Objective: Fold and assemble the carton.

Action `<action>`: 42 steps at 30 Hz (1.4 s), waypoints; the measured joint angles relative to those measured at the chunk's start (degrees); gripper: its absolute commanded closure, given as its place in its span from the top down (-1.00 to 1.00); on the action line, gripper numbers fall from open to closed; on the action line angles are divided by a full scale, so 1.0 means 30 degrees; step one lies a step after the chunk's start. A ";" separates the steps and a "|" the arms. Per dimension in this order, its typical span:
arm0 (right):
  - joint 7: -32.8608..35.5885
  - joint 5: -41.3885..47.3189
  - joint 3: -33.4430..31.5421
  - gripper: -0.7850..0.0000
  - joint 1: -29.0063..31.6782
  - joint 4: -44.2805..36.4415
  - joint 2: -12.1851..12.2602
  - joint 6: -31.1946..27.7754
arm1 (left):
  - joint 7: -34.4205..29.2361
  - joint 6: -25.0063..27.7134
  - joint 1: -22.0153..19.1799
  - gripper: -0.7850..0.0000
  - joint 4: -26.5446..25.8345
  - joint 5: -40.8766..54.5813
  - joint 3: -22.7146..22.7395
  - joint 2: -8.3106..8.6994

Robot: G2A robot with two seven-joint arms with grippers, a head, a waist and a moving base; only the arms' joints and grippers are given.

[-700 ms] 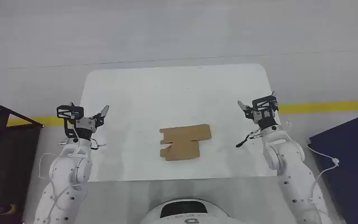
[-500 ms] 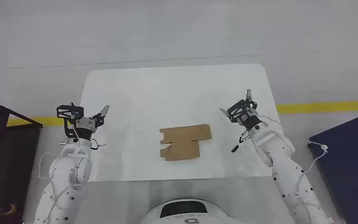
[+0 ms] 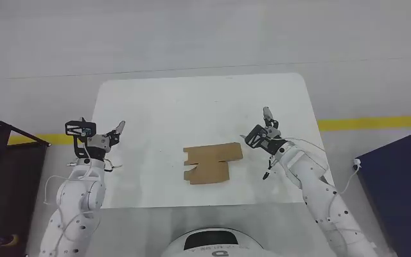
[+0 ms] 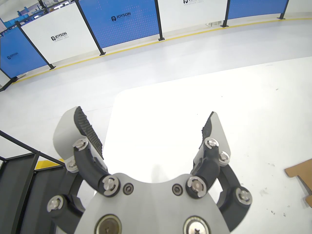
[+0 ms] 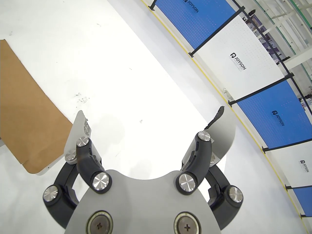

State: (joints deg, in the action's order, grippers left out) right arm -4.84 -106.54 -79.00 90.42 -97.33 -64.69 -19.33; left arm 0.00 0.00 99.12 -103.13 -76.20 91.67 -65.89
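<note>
The flat carton (image 3: 212, 163) lies in the middle of the table (image 3: 160, 109), long axis left to right, its right end near the right gripper (image 3: 257, 128), whose fingers (image 5: 78, 132) are open and empty, while the left gripper (image 3: 103, 130), also open, is well apart.

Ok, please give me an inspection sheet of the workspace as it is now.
surface: white table, small dark marks near the carton.
job's things: brown carton, flat, not yet folded, mid-table.
clutter: nothing seen.
grippers: left gripper open near the table's edge; right gripper open beside the carton's edge, holding nothing.
cables: thin cable along the right forearm.
surroundings: blue and white partitions, yellow floor line.
</note>
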 measured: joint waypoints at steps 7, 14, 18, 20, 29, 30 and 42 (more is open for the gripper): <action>-0.1085 0.0998 -0.0354 1.00 0.0643 -0.0116 0.0041 -0.0640 | 0.0000 0.0000 0.0000 1.00 0.0000 0.0000 0.0000 0.0000; -0.6312 -0.2916 -0.1281 1.00 0.2736 -0.2629 0.0967 -0.5843 | 0.0000 0.0000 0.0000 1.00 0.0000 0.0000 0.0000 0.0000; -0.5698 -0.6844 -0.0146 0.47 0.2933 -0.2682 0.1197 -0.6373 | 0.0000 0.0000 0.0000 1.00 0.0000 0.0000 0.0000 0.0000; -0.5027 -0.7587 0.0497 0.07 0.2682 -0.2485 0.1166 -0.6251 | 0.0000 0.0000 0.0000 1.00 0.0000 0.0000 0.0000 0.0000; -0.2297 -0.9775 0.2194 -0.36 0.1948 -0.2688 0.1171 -0.6570 | 0.0000 0.0000 0.0000 1.00 0.0000 0.0000 0.0000 0.0000; -0.1950 -1.0098 0.2376 -0.39 0.1929 -0.2818 0.1185 -0.6752 | 0.0000 0.0000 0.0000 1.00 0.0000 0.0000 0.0000 0.0000; 0.2605 -1.1160 0.3714 -0.27 0.1429 -0.3121 0.0939 -0.6139 | 0.0000 0.0000 0.0000 1.00 0.0000 0.0000 0.0000 0.0000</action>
State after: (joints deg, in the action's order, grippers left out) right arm 2.97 -140.02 -67.86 94.70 -106.69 -61.87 -37.75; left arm 0.00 0.00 99.12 -103.13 -76.20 91.67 -65.89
